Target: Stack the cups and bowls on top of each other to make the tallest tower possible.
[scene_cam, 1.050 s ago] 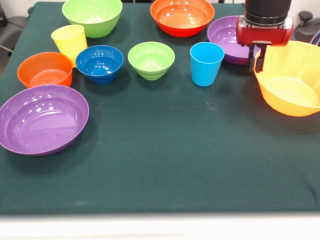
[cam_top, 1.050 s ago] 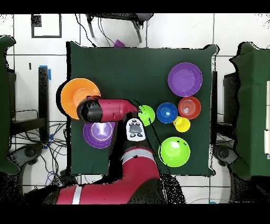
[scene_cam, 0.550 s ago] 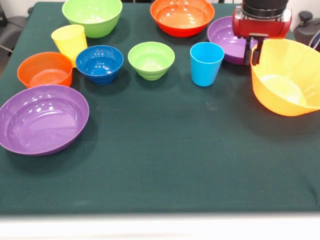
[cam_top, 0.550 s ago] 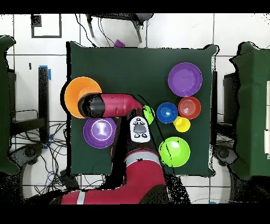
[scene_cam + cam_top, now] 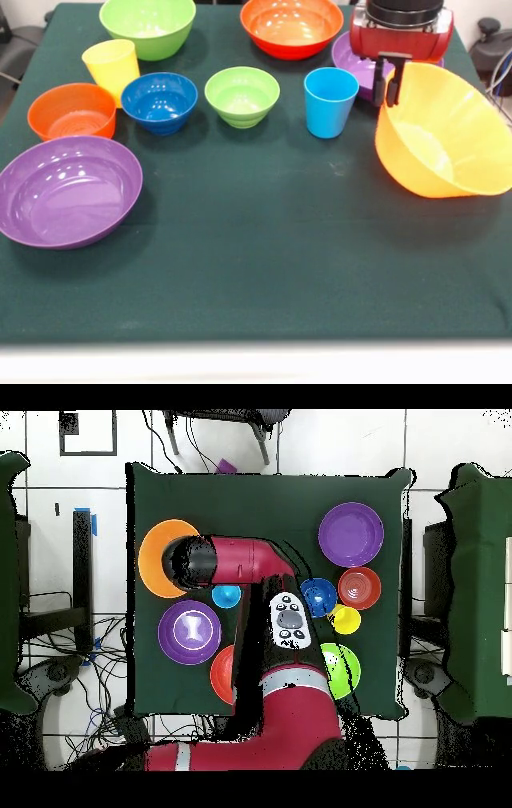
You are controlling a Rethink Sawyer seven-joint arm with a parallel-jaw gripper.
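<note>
Stacking has not begun: purple bowl (image 5: 70,190), yellow cup (image 5: 111,69), blue cup (image 5: 330,101) and the other bowls sit apart on the surface (image 5: 256,264). At right, the claw (image 5: 386,78) grips the tilted orange bowl (image 5: 442,132) by its rim.

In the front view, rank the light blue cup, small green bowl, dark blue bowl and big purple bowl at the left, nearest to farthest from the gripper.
Gripper is at the orange bowl's rim, upper right.
1. Light blue cup, just left of it.
2. Small green bowl, centre.
3. Dark blue bowl, further left.
4. Big purple bowl, front left.
</note>
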